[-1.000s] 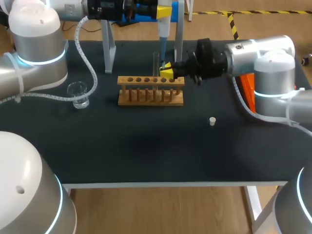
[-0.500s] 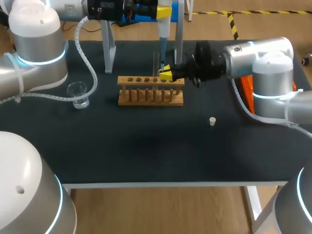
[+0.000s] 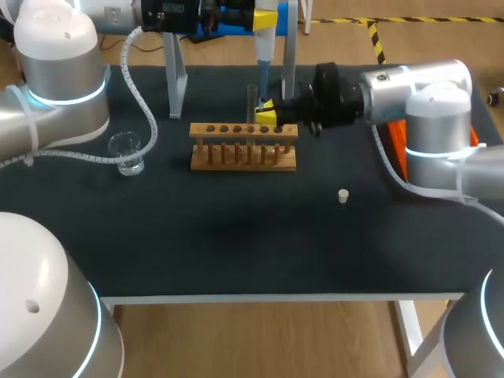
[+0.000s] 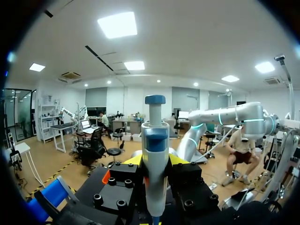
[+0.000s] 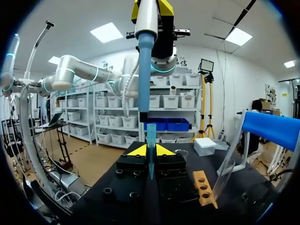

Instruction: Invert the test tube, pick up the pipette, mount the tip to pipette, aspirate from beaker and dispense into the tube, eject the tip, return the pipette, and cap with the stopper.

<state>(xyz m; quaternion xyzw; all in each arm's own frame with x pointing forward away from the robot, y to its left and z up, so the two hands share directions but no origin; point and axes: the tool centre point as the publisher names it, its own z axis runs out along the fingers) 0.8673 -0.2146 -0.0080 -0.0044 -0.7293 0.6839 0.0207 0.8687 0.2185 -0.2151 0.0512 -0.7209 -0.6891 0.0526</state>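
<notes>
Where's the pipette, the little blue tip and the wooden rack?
pipette (image 5: 145,61), right wrist view, on its blue lower shaft.
tip (image 5: 151,133), right wrist view, on its wide upper end.
wooden rack (image 3: 236,164), head view, on its base's front.

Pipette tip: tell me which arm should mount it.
Probably right: the right gripper holds the tip upright just below the pipette nozzle; a short lift would seat it. The left gripper grips the pipette.
</notes>
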